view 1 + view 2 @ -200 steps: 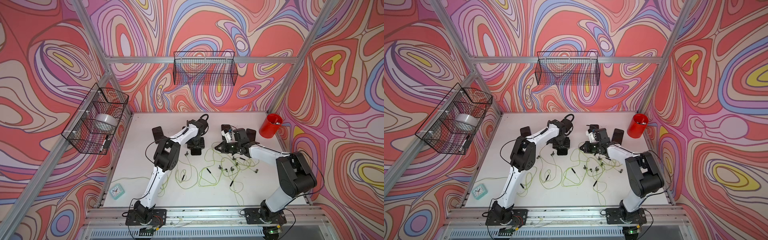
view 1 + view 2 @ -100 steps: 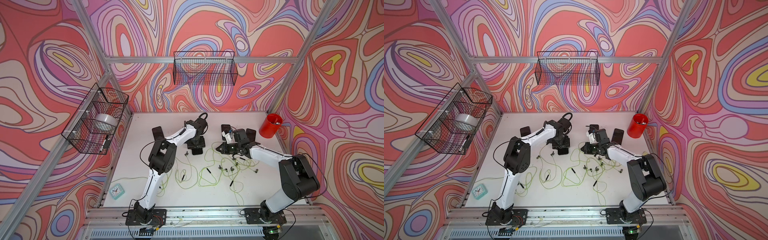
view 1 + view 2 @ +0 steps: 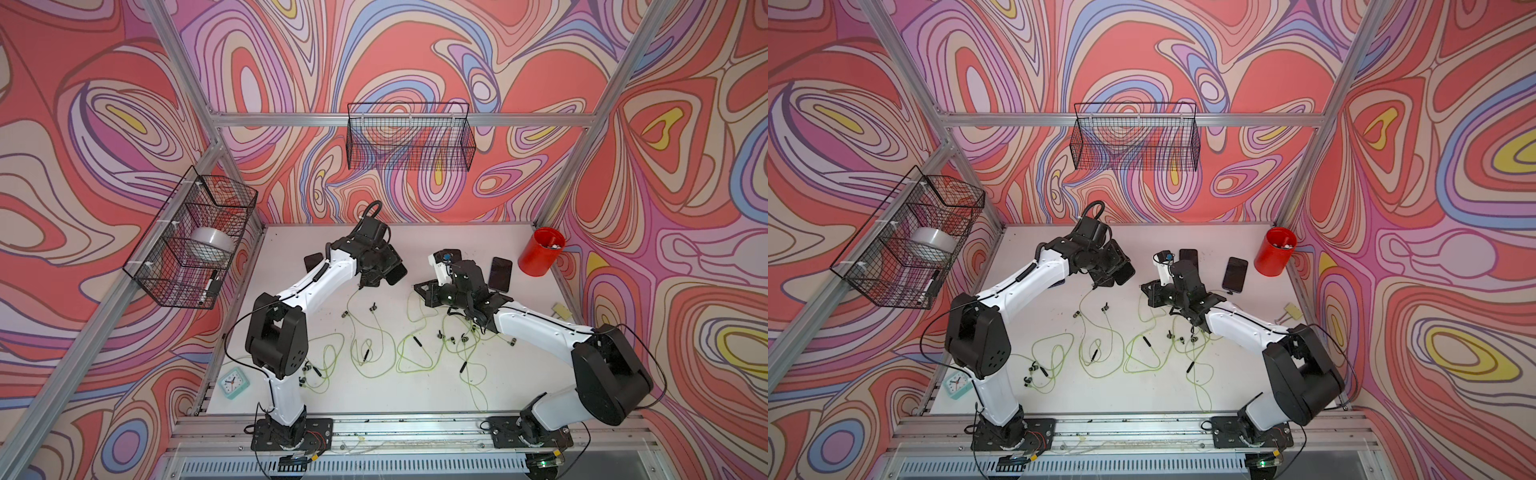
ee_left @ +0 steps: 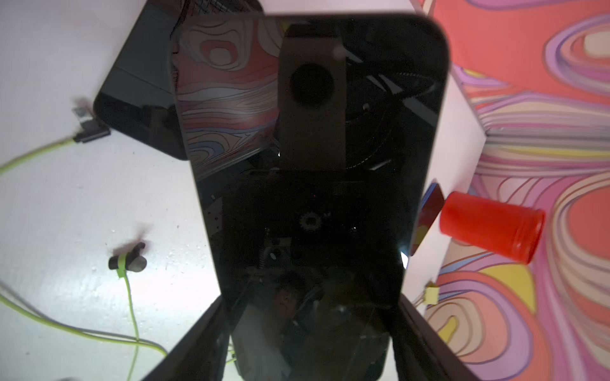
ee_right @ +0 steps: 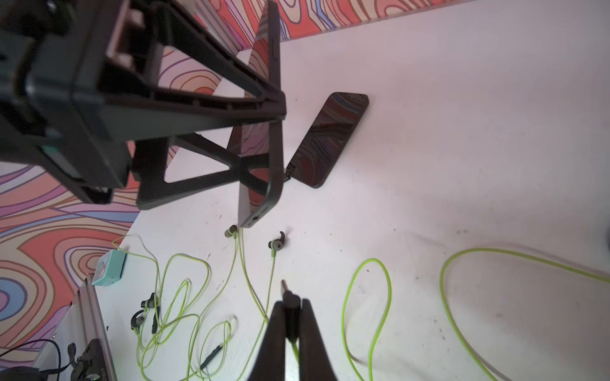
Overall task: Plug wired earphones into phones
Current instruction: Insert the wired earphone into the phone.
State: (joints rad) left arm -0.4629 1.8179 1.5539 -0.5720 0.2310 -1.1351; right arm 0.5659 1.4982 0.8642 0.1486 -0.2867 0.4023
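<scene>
Fingers (image 4: 198,343) of the left gripper (image 4: 310,310) stand apart along both long edges of a phone (image 4: 313,148), clamping it over the table (image 3: 374,399), its socket end (image 5: 254,218) turned toward the right gripper (image 5: 292,308). That gripper's fingers (image 5: 275,339) are pinched tight on a small plug (image 5: 288,298). The plug's metal tip points at the socket from just to the right, with a clear gap between them, and its yellow-green cable (image 5: 294,349) trails back between the fingers. A second phone (image 5: 330,138) lies flat beyond the held one, a plug loose beside its corner. Loose earphones (image 3: 374,307) sprawl across the near middle of the table.
</scene>
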